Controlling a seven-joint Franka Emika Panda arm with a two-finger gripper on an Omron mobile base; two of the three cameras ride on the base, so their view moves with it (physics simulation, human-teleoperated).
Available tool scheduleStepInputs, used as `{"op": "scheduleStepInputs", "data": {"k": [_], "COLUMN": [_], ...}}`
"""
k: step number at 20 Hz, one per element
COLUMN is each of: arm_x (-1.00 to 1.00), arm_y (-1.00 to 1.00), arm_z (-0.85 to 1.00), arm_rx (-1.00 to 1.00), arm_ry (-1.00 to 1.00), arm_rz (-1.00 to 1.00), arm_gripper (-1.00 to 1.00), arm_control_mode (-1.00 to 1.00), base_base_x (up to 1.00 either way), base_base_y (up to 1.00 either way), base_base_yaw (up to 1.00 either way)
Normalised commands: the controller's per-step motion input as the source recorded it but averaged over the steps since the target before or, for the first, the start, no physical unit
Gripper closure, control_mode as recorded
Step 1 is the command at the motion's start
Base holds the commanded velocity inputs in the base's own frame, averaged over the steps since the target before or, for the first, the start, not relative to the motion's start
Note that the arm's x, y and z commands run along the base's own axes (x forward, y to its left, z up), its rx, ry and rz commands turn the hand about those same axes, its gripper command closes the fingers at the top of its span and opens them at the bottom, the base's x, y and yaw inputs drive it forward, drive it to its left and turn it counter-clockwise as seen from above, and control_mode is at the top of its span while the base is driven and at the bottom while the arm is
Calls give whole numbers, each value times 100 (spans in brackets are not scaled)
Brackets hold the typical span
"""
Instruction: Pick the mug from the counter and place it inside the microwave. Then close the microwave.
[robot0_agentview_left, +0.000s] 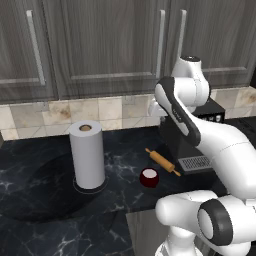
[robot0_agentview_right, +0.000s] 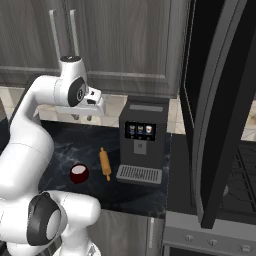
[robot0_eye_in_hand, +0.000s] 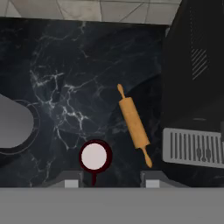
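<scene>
- we see the mug (robot0_agentview_left: 149, 177) standing upright on the counter (robot0_agentview_left: 40, 200), dark red outside and white inside, free of any grip.
- from the hand view, the mug (robot0_eye_in_hand: 95, 156) sits just above the two finger tips, closer to the left one, its small handle pointing down toward the gap between them.
- the gripper (robot0_eye_in_hand: 109, 180) hangs well above the counter with its jaws partly apart and nothing between them; in the right base view the gripper (robot0_agentview_right: 83, 116) shows below the wrist, high over the mug (robot0_agentview_right: 79, 173).
- a wooden rolling pin (robot0_agentview_left: 163, 161) lies flat on the counter just beside the mug, between it and the coffee machine (robot0_agentview_right: 143, 142), touching neither.
- a paper towel roll (robot0_agentview_left: 87, 154) stands upright to the mug's left in the left base view, apart from it.
- in the right base view the microwave (robot0_agentview_right: 220, 110) rises at the right with its dark door swung open toward us.
- grey cabinets (robot0_agentview_left: 100, 45) hang over the tiled backsplash (robot0_agentview_left: 60, 112).
</scene>
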Motion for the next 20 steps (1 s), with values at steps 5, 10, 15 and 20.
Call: {"op": "scheduleStepInputs", "data": {"k": [5,10,15,20], "arm_x": [-9,-26,-26,-21], "arm_y": [4,9,3,1], "arm_z": [-6,-11,-15,-30], "arm_rx": [0,0,1,0], "arm_ry": [7,7,15,14], "arm_rz": [0,0,0,0], "arm_gripper": [-100,-100,-100,-100], "arm_control_mode": [-100,-100,-100,-100], "base_base_x": [0,0,0,0], "base_base_y": [0,0,0,0], "base_base_yaw": [0,0,0,0]}}
